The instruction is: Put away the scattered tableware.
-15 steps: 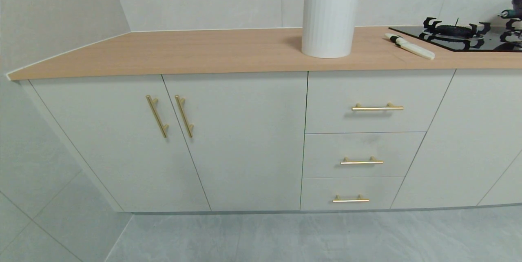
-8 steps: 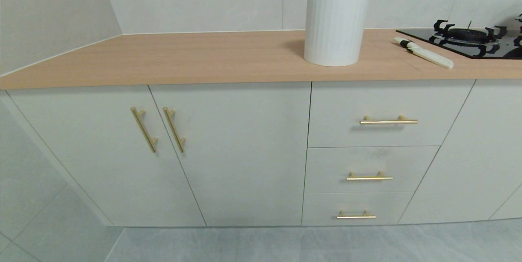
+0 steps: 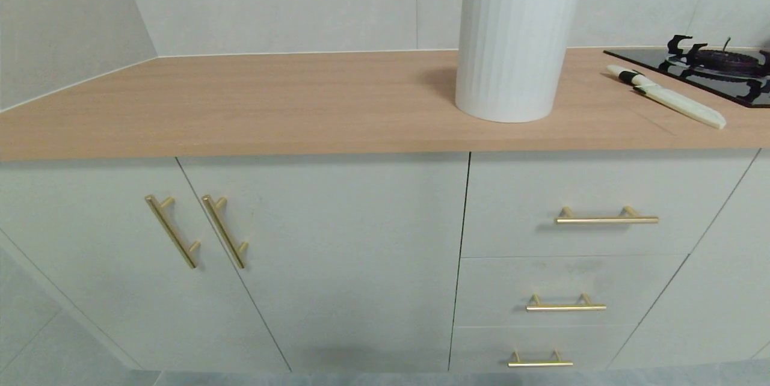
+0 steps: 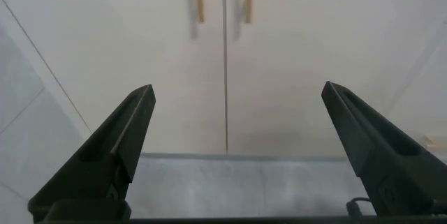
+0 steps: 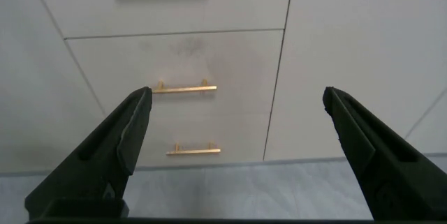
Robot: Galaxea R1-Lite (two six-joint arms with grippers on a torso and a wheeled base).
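Both grippers low at the cabinet front, jaws apart, empty; knife on counter.

Knife (image 3: 665,96), pale with a dark band, probably sheathed, lies flat on the wooden counter (image 3: 271,103) between the tall white ribbed holder (image 3: 516,37) and the black hob (image 3: 710,70), touching neither. Holder stands upright, near the counter's front edge. Left gripper (image 4: 236,90) faces the seam of the two closed doors (image 4: 293,77), fingers spread wide, nothing between them. Right gripper (image 5: 237,95) faces the closed drawers (image 5: 174,56), fingers spread wide too, holding nothing.
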